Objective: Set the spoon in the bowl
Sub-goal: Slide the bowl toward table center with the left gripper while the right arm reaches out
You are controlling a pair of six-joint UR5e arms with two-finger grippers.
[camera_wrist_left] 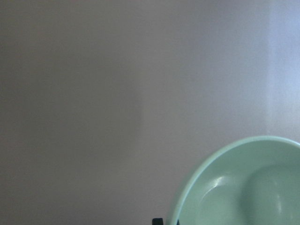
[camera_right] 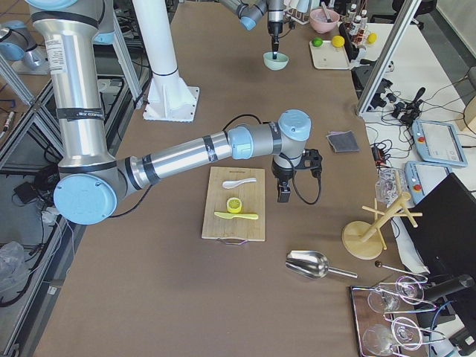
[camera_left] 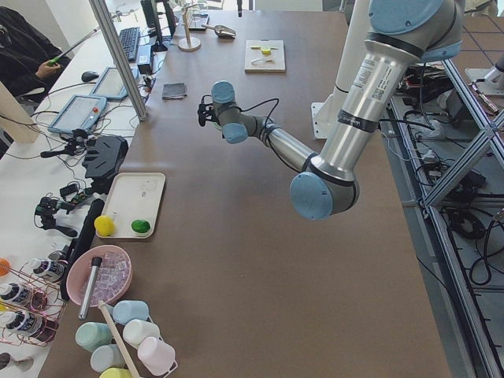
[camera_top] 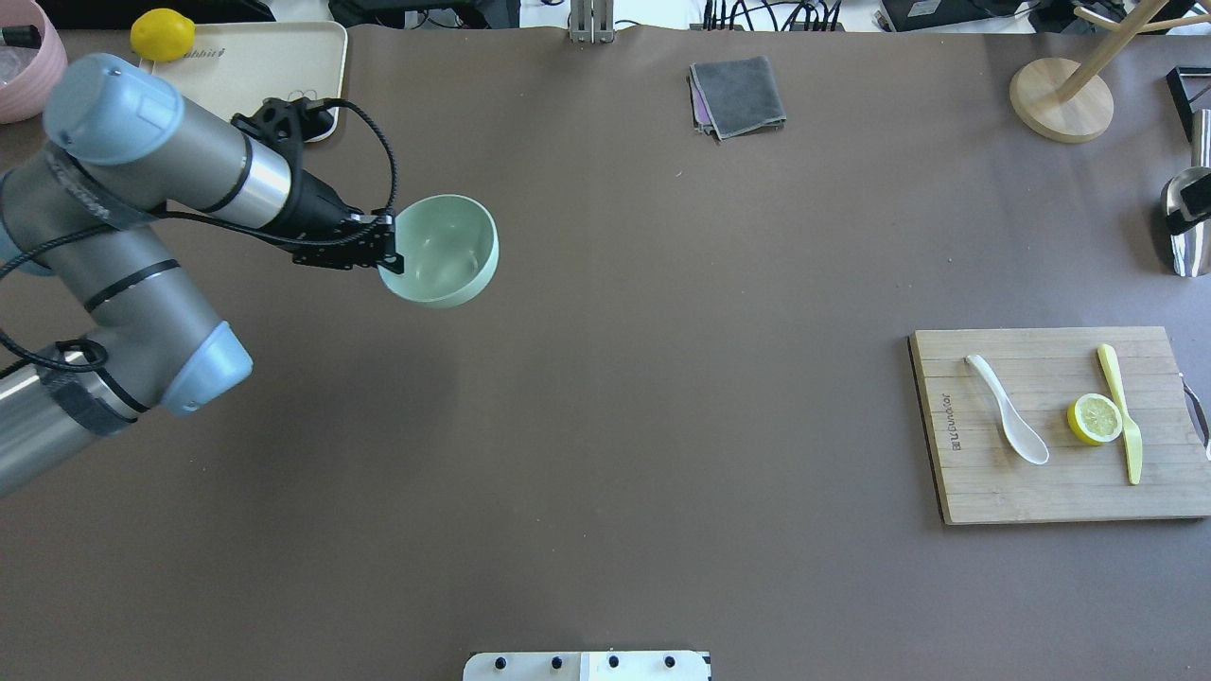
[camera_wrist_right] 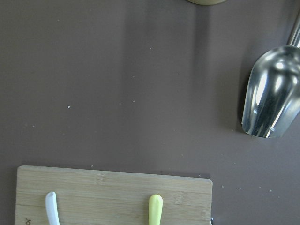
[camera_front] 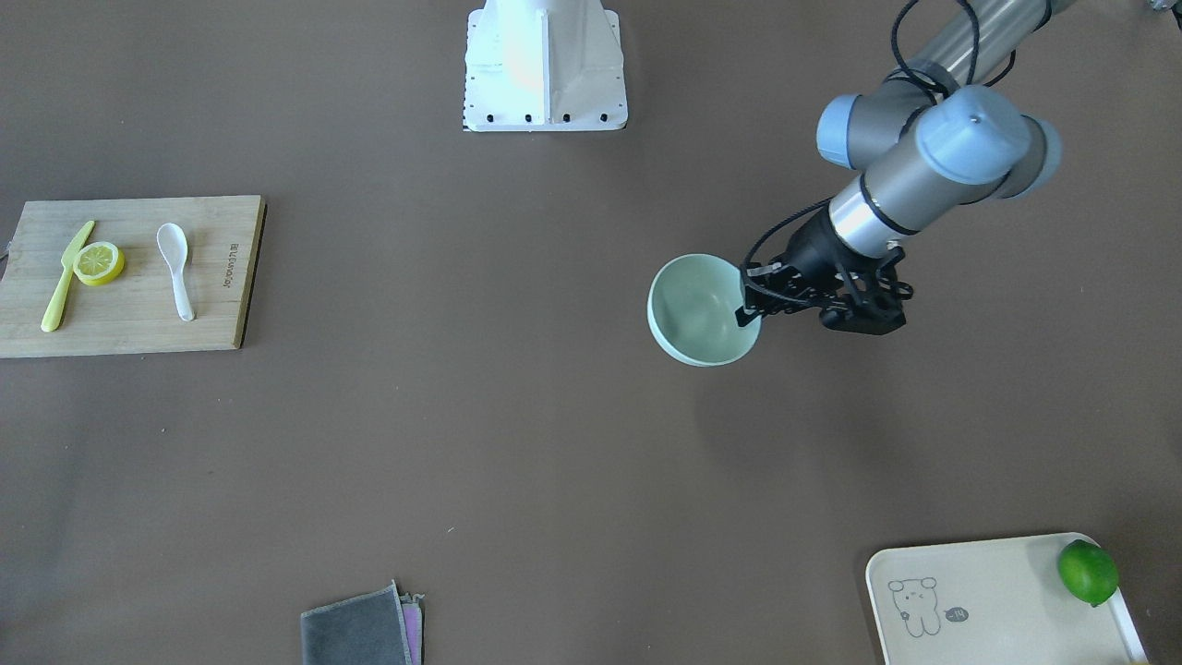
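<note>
The pale mint-green bowl [camera_front: 697, 309] is held by its rim in my left gripper [camera_front: 753, 300], which is shut on it, and it seems to hang a little above the table. It also shows in the overhead view [camera_top: 445, 248] and fills the lower right of the left wrist view [camera_wrist_left: 243, 187]. The white spoon [camera_front: 175, 268] lies on a wooden cutting board [camera_front: 138, 323] at the far end of the table, handle pointing away from the robot [camera_top: 1008, 409]. My right gripper [camera_right: 283, 195] shows in the exterior right view, near the board. It is open.
A yellow knife [camera_top: 1121, 411] and a lemon slice [camera_top: 1095, 418] lie on the board beside the spoon. A metal scoop [camera_wrist_right: 272, 93] and a wooden stand [camera_top: 1060, 99] are beyond the board. A folded grey cloth [camera_top: 738, 95] and a cream bear tray [camera_front: 988, 591] with a lime [camera_front: 1088, 571] are on the operators' side.
</note>
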